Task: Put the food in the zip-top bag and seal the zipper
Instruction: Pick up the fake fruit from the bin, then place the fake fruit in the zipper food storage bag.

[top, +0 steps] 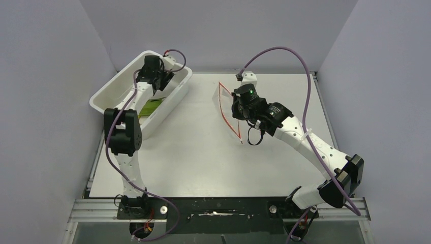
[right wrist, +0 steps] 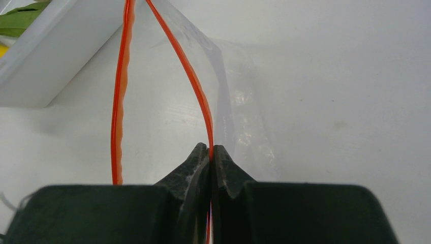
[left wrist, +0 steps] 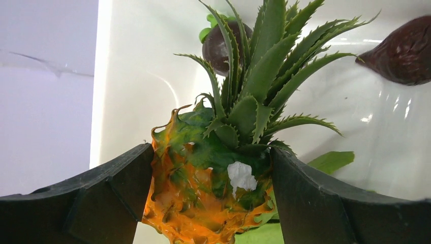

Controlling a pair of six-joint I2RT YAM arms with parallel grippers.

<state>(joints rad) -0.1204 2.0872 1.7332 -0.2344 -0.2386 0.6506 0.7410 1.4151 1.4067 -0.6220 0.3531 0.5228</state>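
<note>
My left gripper (top: 153,77) is down inside the white tub (top: 109,92). In the left wrist view its jaws (left wrist: 211,158) are shut on the orange pineapple (left wrist: 203,198), whose green crown (left wrist: 264,66) points away. My right gripper (top: 238,109) is at mid-table, shut on one red zipper strip (right wrist: 195,86) of the clear zip-top bag (top: 226,104). The other strip (right wrist: 119,101) bows away to the left, so the bag mouth stands open towards the tub. The bag (right wrist: 244,101) looks empty. The banana and chili are not visible.
In the tub lie a green leafy piece (top: 151,107), also seen in the left wrist view (left wrist: 333,160), a dark round fruit (left wrist: 217,48) and a dark brown piece (left wrist: 401,48). The tub's corner (right wrist: 45,61) is just left of the bag mouth. Grey walls enclose the table.
</note>
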